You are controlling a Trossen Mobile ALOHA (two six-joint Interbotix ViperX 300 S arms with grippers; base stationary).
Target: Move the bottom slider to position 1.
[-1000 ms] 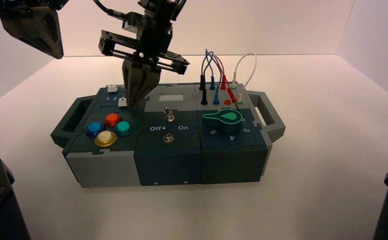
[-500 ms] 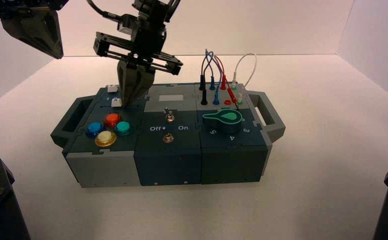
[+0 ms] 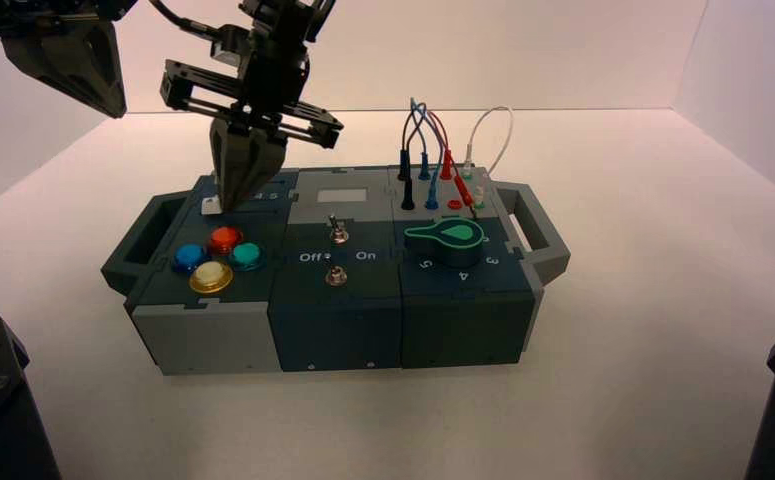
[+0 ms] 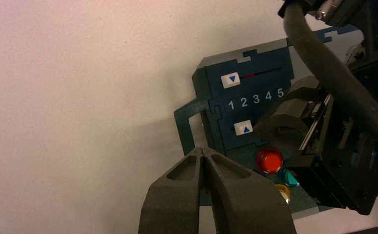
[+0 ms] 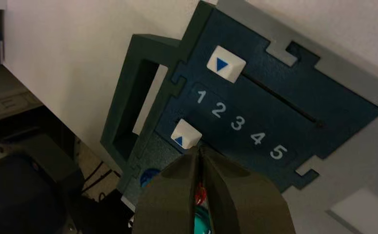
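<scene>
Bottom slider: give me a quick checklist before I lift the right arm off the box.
1. Bottom slider lined up with the printed 1: ok, its blue arrow points at the 1 in the right wrist view.
2. Top slider undisturbed: ok, it also sits at the 1 end.
3. Right gripper jaws: ok, shut, tip right beside the bottom slider; whether it touches, cannot tell.
4. Path straight up clear of the wires: ok, they stand at the box's far right side.
5. Left gripper out of the way: ok, shut, held high off the box's left end.
</scene>
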